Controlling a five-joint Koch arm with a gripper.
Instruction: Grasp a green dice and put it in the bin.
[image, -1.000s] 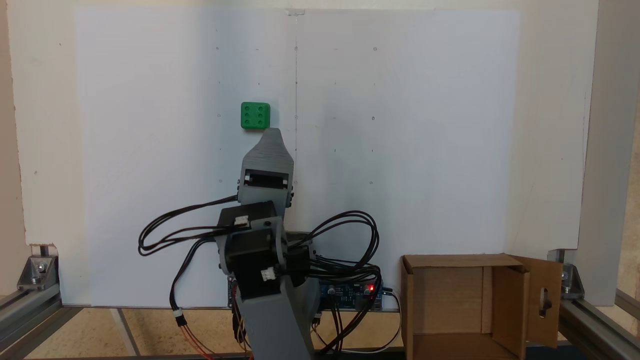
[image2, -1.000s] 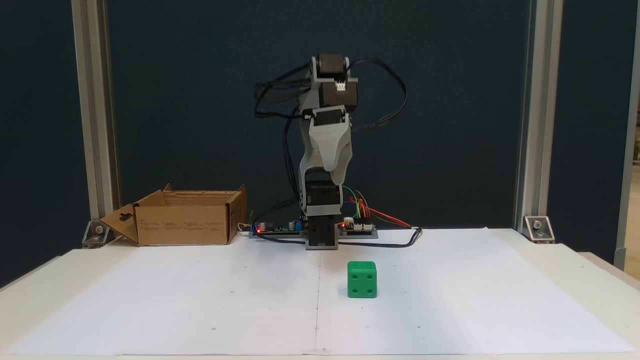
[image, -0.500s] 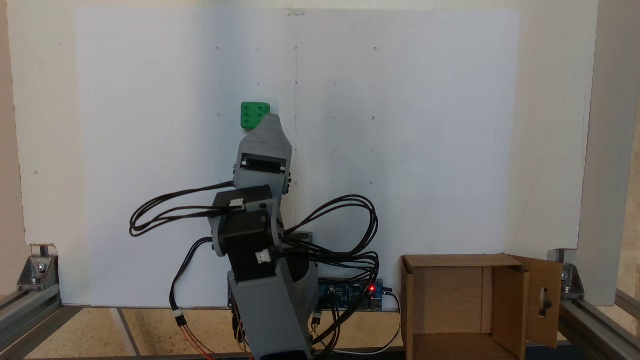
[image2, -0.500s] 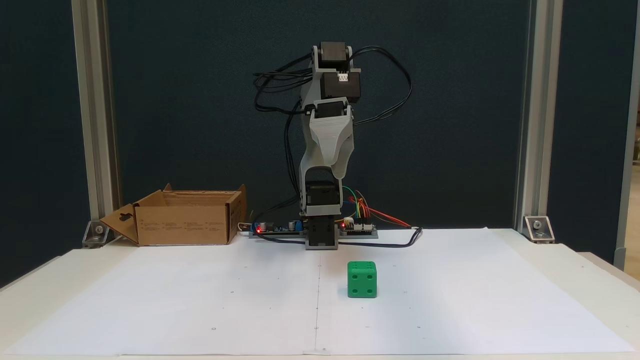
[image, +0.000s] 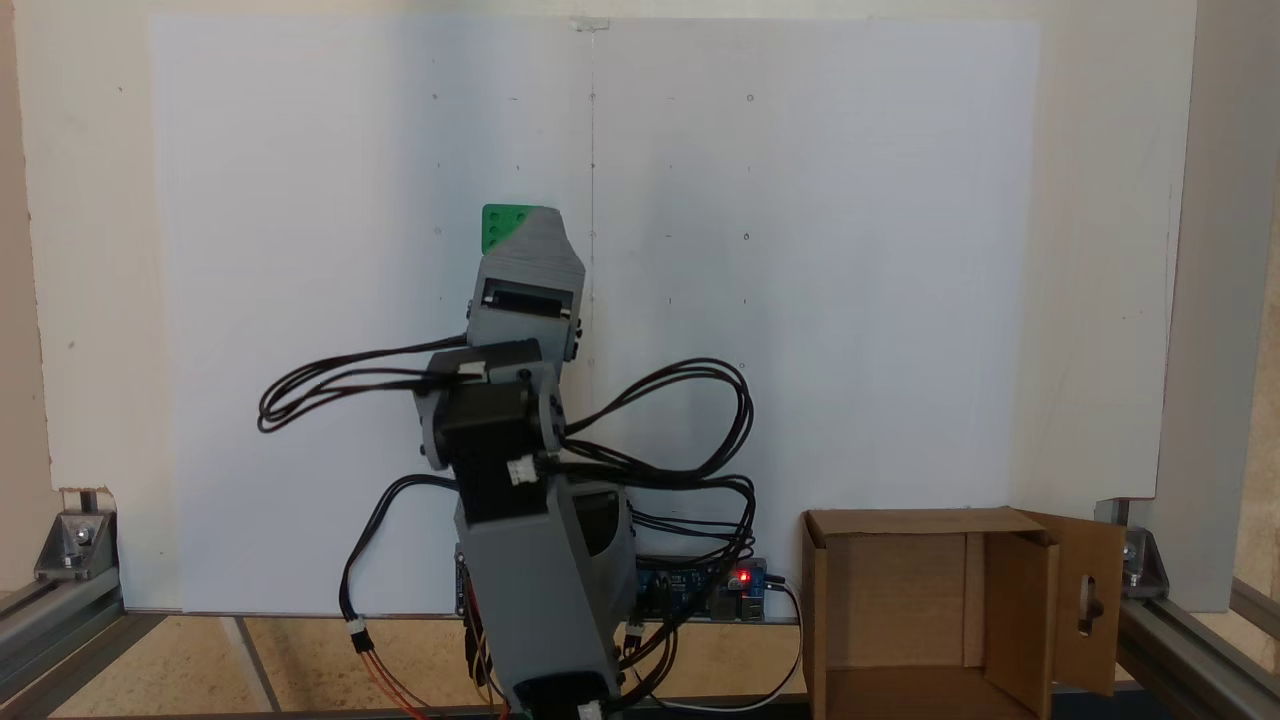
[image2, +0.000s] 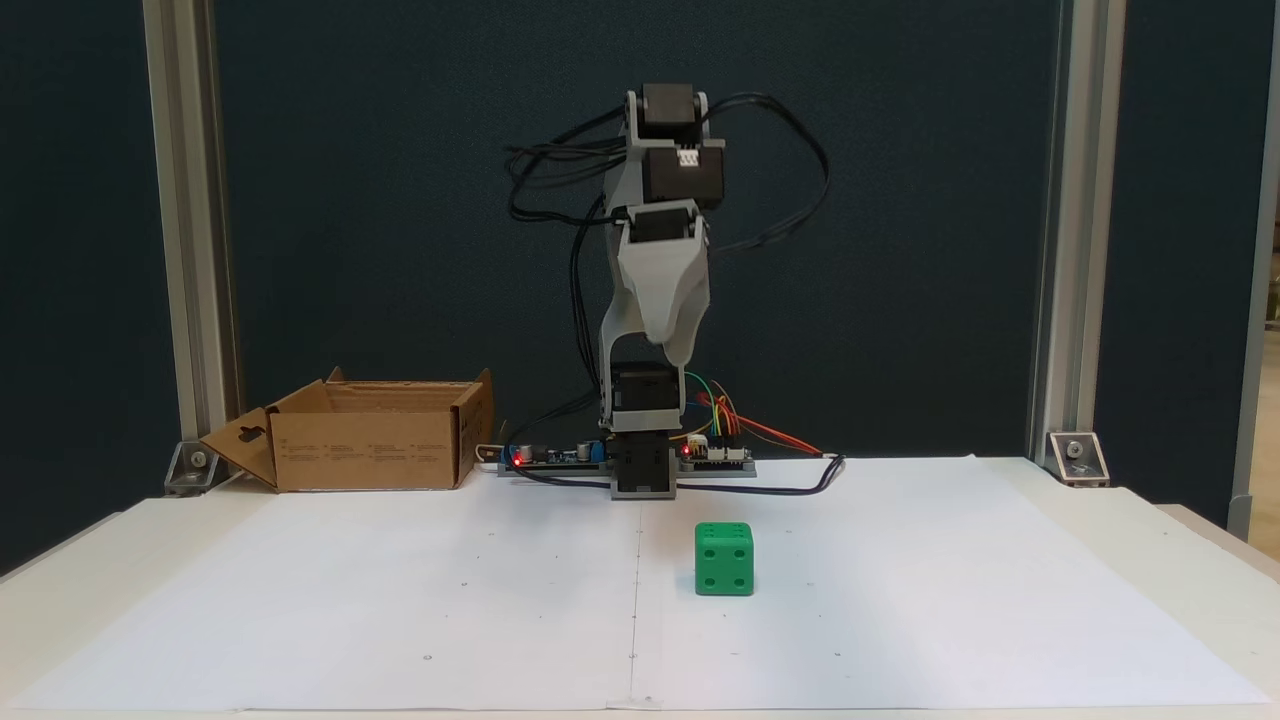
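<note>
Currently the dice (image2: 724, 558) sits alone on the white paper (image2: 900, 620) of the worktop (image2: 1190, 560), well forward of the arm's base (image2: 641, 470) and slightly right of the paper's centre seam in the front-on fixed view. Tool (image2: 668, 340) hangs high above the sheet, pointing down, nothing in it; from both fixed views the jaws stack one behind the other, so whether they stand apart or together cannot be told. Seen from behind the arm, the tool's tip (image: 535, 222) overlaps the dice (image: 497, 225), but the front-on view shows that as line-of-sight only: the two are well apart in height. Bin (image2: 375, 435) stands at the back, left of the base in the front-on view, open on top, flaps (image2: 240, 445) splayed. Risks, as judged: a descent with the jaws too narrow would land on the dice's top and shove or tip it; an off-centre approach would catch a rounded corner and let it squirt sideways on the slick paper. Loose cables (image2: 770, 170) could drag on the swing. Later, a low carry could clip the bin's rim or flaps.
</note>
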